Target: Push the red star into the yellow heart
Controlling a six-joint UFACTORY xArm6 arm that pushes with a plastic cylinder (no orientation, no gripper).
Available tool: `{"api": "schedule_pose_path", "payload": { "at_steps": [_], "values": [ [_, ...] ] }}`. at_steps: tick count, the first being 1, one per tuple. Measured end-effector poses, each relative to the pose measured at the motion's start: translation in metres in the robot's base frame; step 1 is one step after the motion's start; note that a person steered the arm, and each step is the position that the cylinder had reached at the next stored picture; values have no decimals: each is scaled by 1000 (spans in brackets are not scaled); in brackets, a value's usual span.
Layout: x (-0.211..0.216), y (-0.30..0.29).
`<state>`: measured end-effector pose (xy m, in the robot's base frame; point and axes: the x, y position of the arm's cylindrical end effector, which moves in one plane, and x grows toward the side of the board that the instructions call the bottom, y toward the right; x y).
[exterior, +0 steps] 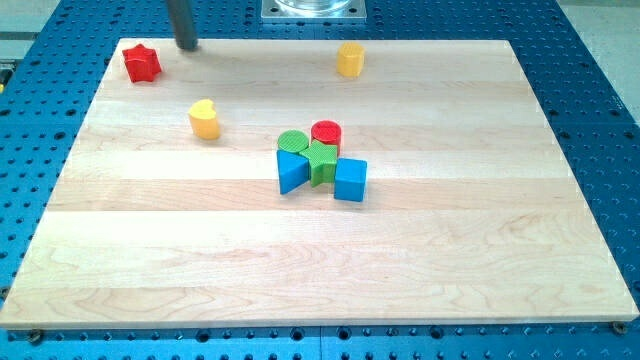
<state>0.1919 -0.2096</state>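
The red star (141, 63) lies near the board's top left corner. The yellow heart (204, 118) sits below and to the right of it, apart from it. My tip (187, 45) rests at the board's top edge, just right of and slightly above the red star, not touching it.
A yellow hexagonal block (350, 59) sits near the top edge at centre. A cluster in the middle holds a red cylinder (326, 134), a green cylinder (292, 143), a green star (320, 160), a blue triangle-like block (291, 172) and a blue cube (350, 180). The wooden board (320, 270) lies on a blue perforated table.
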Motion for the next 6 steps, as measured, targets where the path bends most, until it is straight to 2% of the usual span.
{"api": "schedule_pose_path", "payload": {
  "at_steps": [1,3,4,5,6],
  "values": [
    [17,-38],
    [82,53],
    [33,47],
    [12,-23],
    [9,-81]
  ]
}}
